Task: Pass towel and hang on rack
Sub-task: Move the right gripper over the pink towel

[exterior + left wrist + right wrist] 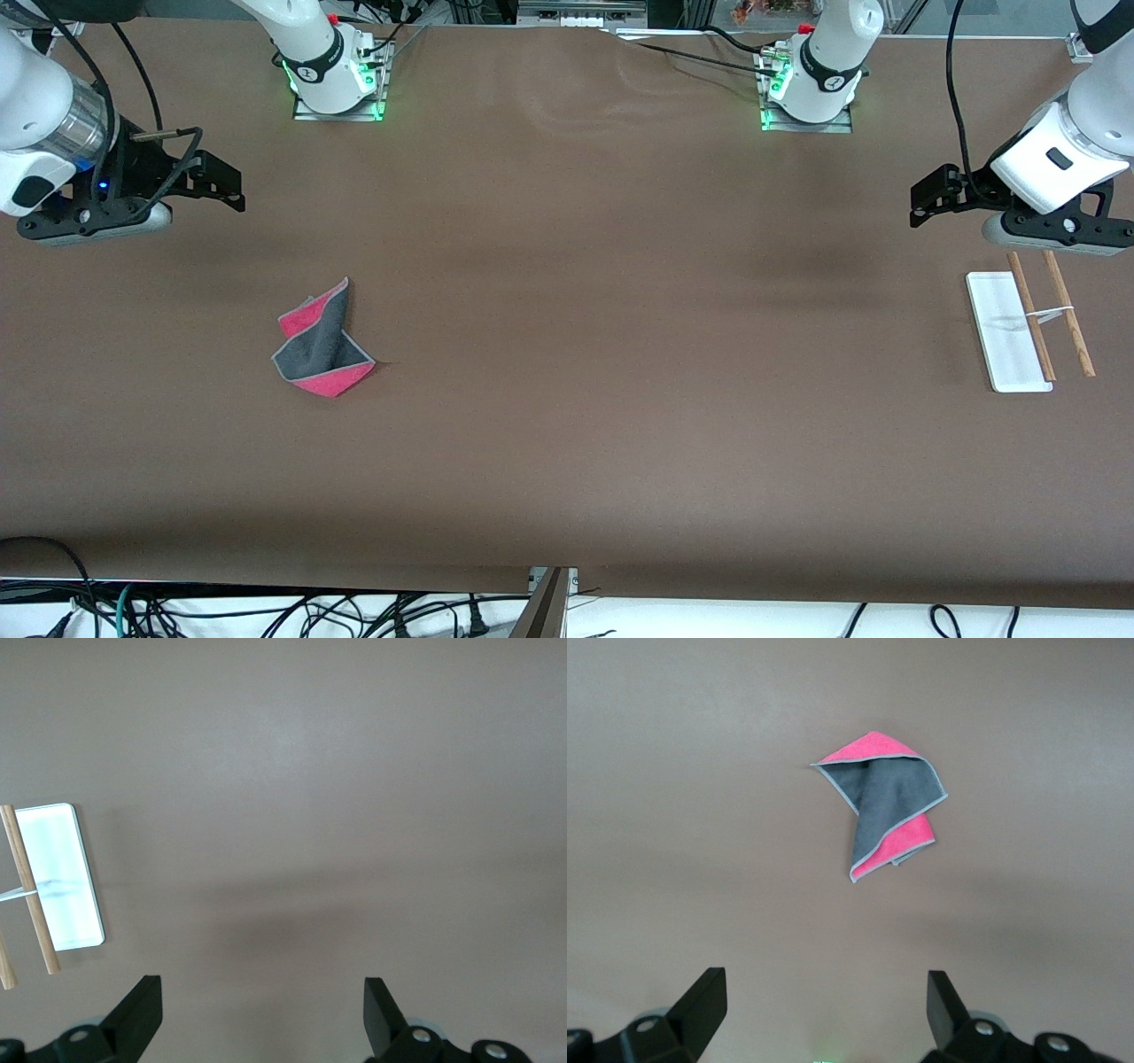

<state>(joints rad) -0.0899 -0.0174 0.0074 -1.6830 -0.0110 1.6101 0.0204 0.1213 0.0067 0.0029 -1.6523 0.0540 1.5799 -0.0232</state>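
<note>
Pink-and-grey towel (pixel 322 339) lies crumpled toward the right arm's end, rack (pixel 1028 326) at the left arm's. Right gripper (pixel 824 1010) and left gripper (pixel 261 1014) hover, fingers apart, empty; hence the pass.

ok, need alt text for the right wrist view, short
A crumpled towel, pink with its grey side folded over, lies alone on the brown table. The right gripper hangs above the table short of the towel, fingers wide open and holding nothing.
</note>
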